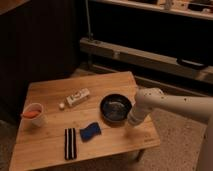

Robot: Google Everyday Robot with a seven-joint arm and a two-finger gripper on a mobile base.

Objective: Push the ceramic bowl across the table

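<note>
One table (47,147), of light wooden planks, carries five loose things. One black glossy bowl (115,108) sits on the right half of the top, near the right edge, with pale ring marks showing inside it. One white cup (34,114) with orange contents stands at the far left edge, well apart from the bowl. One small white tube-like package (78,97) lies tilted near the middle of the top, to the left of the bowl, with a tiny pale round bit just beside its left end. One blue sponge (90,132) lies near the front, just below and left of the bowl, close to it but seemingly not touching. One black-and-white striped flat item (70,143) lies beside the sponge on its left, running toward the front edge.

One white arm (170,102) reaches in from the right and bends down toward the tabletop. The gripper (133,119) is at the lower end of it, right up against the bowl's right rim and low over the table. Whether it touches the rim cannot be told.
</note>
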